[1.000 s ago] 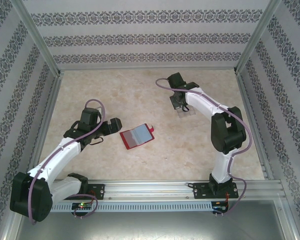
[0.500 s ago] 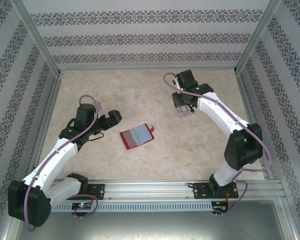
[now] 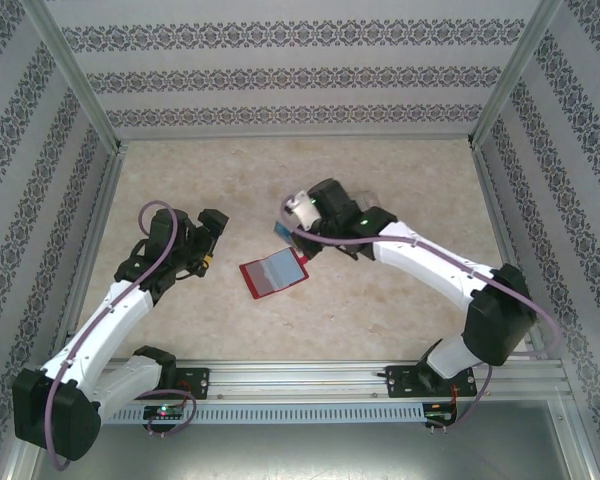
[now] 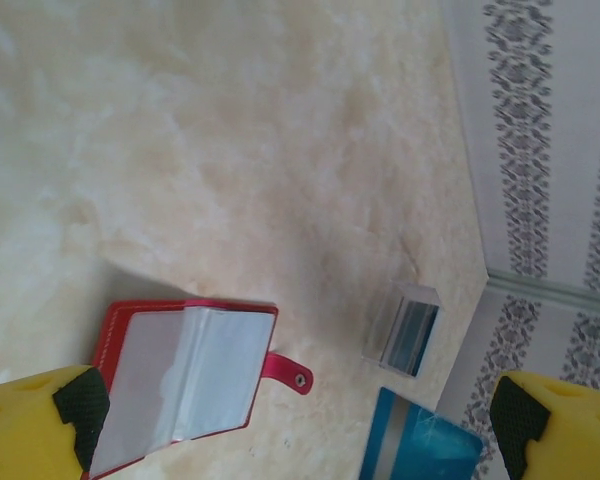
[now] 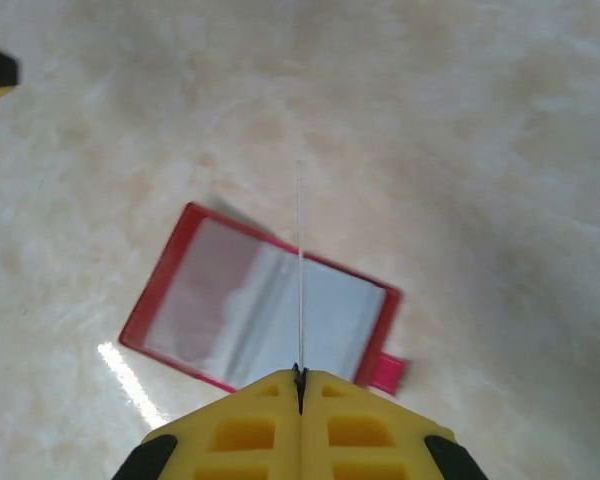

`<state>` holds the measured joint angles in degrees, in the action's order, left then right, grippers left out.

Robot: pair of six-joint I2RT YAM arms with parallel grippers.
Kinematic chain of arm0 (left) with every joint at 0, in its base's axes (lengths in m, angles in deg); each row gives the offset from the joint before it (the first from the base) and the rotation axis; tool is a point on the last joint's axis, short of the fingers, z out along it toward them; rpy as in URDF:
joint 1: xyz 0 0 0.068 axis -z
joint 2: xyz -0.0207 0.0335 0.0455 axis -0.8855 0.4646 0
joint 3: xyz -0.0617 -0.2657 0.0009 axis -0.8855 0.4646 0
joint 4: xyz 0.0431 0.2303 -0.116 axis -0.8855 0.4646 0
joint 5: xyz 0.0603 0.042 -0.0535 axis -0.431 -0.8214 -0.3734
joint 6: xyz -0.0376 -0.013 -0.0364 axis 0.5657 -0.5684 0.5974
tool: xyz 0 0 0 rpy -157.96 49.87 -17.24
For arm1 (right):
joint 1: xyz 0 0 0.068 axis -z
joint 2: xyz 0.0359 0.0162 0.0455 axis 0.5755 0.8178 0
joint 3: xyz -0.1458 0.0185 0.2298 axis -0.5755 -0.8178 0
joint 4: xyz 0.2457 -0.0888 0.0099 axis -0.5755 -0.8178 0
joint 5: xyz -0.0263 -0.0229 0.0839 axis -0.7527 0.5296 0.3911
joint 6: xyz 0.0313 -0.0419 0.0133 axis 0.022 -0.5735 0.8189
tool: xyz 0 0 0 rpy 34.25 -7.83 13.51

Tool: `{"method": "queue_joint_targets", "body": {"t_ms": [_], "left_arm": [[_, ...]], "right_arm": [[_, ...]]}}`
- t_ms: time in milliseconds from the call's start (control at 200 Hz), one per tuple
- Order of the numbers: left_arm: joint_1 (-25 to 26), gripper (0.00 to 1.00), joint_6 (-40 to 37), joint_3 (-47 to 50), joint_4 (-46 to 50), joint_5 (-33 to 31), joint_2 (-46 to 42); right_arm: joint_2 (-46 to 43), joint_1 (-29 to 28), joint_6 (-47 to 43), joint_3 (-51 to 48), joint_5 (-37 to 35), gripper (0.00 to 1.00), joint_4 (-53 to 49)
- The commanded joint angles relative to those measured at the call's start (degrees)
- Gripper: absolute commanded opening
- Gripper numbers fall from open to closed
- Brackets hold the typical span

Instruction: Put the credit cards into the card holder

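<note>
Right wrist view: my right gripper (image 5: pixel 300 385) pinches one credit card (image 5: pixel 300 250) edge-on above the open card holder (image 5: pixel 230 305) lying on the table (image 5: pixel 480 120), left gripper (image 4: pixel 298 425) spread empty; I judge the card light, stiff, slick, best held at its end.

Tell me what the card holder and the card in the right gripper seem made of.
The card holder: red cover, probably vinyl or faux leather, smooth; inner sleeves clear glossy plastic, catching glare. The card: likely thin rigid plastic, standing straight edge-on from the shut right gripper.
</note>
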<state>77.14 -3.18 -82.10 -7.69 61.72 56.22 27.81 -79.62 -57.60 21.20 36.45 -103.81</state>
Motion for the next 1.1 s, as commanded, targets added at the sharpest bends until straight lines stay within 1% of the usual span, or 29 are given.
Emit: {"method": "queue_joint_targets", "body": {"t_ms": [0, 85, 180, 230, 270, 315, 330, 365, 545, 610, 679, 754, 909, 979, 1009, 1059, 1094], "left_arm": [[1.2, 1.0, 5.6, 0.0, 0.5, -0.5, 0.8], [1.6, 1.0, 2.1, -1.4, 0.8, 1.8, 2.7], [2.4, 0.99, 2.0, -2.4, 1.3, 3.5, 4.7], [3.0, 1.0, 2.5, -2.8, 1.5, 3.9, 5.2], [3.9, 1.0, 2.2, -3.5, 2.3, 2.9, 5.7], [5.0, 0.93, 1.3, -4.4, 3.6, 1.0, 6.2], [5.3, 0.88, 1.2, -4.6, 4.2, 0.5, 6.4], [6.1, 0.83, 1.0, -5.3, 5.6, -0.4, 6.9], [7.7, 0.52, 1.5, -6.6, 7.7, -1.0, 8.7], [7.9, 0.46, 2.1, -6.5, 7.4, -1.3, 9.2], [7.9, 0.45, 1.8, -6.9, 7.3, -0.9, 9.8], [8.1, 0.4, 1.2, -7.4, 8.0, -1.0, 10.8], [8.2, 0.18, 1.1, -7.7, 8.0, 1.4, 13.3], [8.2, 0.12, 0.3, -8.1, 8.3, 1.9, 13.8], [8.2, 0.07, 0.1, -8.0, 8.2, 1.8, 13.8], [8.3, 0.04, -0.1, -7.9, 7.8, 1.8, 13.7], [8.2, 0.01, -0.6, -7.7, 7.4, 2.1, 13.6]], "right_arm": [[3.1, -5.3, -2.0, 0.9, -4.6, 0.0, 3.5], [4.5, -8.5, -1.3, 1.0, -7.7, 0.0, 7.0], [6.4, -11.6, -2.7, 2.4, -13.4, 0.0, 7.9], [7.2, -12.1, -2.7, 3.2, -13.4, 0.0, 8.1], [7.8, -12.3, -2.4, 3.7, -13.0, 0.0, 8.4], [8.3, -12.7, -2.5, 3.9, -13.2, 0.0, 9.1], [8.3, -12.9, -2.5, 3.9, -13.5, 0.0, 9.3], [8.4, -13.3, -2.6, 3.8, -14.5, 0.0, 9.8], [8.3, -15.0, -2.7, 3.3, -16.7, 0.0, 12.0], [8.3, -15.6, -2.8, 2.8, -17.4, 0.0, 13.0], [8.0, -16.6, -3.0, 2.1, -19.3, 0.0, 14.0], [7.5, -17.4, -3.2, 1.1, -20.8, 0.0, 15.7], [6.8, -18.9, -3.6, -0.2, -23.5, 0.0, 17.4], [6.7, -19.1, -3.6, -0.7, -23.6, 0.0, 17.7], [6.6, -19.2, -3.6, -1.1, -23.7, 0.07, 18.0], [6.0, -19.2, -3.3, -2.2, -23.6, 0.19, 18.5], [5.2, -19.2, -3.1, -3.0, -23.5, 0.24, 18.7]]}}
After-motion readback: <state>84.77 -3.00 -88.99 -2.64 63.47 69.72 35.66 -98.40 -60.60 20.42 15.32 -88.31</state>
